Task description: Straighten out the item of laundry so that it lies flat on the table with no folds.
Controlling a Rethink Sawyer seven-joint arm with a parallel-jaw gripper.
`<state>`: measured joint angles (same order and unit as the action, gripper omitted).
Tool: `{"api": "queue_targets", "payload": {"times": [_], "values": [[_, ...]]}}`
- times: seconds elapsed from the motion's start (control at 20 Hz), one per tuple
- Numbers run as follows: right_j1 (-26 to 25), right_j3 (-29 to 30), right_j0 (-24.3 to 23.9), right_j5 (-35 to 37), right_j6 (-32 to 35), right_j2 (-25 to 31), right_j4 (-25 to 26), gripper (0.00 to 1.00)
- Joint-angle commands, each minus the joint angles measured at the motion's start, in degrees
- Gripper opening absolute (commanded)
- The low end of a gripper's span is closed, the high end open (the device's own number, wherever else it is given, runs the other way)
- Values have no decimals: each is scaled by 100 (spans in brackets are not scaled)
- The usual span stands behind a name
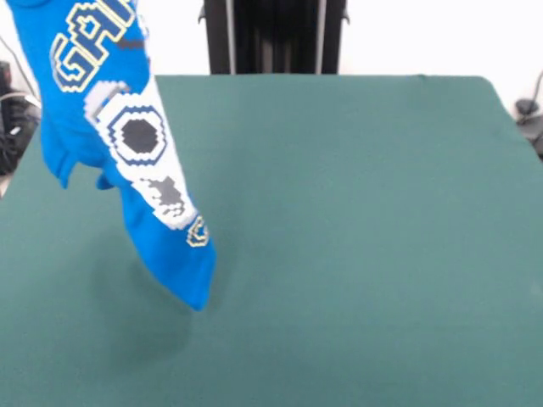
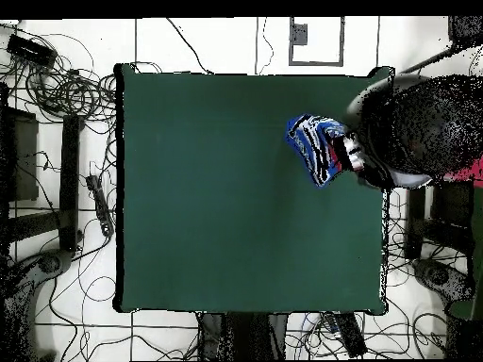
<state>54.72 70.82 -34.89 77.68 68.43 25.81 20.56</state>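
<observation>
The robot's arm (image 2: 415, 127), a bulky dark and grey mass with a little red at its edge, is reaching in over the table's side in the overhead view. The gripper itself is closed and clamping the T-shirt. Hanging from that end of the arm is the bright blue short-sleeved T-shirt (image 1: 127, 144), with navy, yellow-outlined pixel lettering and a game-controller graphic showing. It is dangling in a long, bunched, twisted column from the front view's top edge, narrowing to a point that is sitting at or just above the cloth. Below it, the large rectangular table (image 1: 356, 254) covered in dark green felt is lying bare. Black cables (image 2: 66, 90) are trailing across the white floor beside the table.
</observation>
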Motion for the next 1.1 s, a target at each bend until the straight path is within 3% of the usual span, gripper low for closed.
{"api": "queue_targets", "payload": {"times": [0.05,0.7,0.85,1.1], "values": [[-96,227,61,105,-1960,685,249,0],[-328,-384,-39,308,-2463,777,437,0],[-273,-180,-48,142,-2378,742,392,0],[-34,644,-115,-506,-1974,669,218,0]]}}
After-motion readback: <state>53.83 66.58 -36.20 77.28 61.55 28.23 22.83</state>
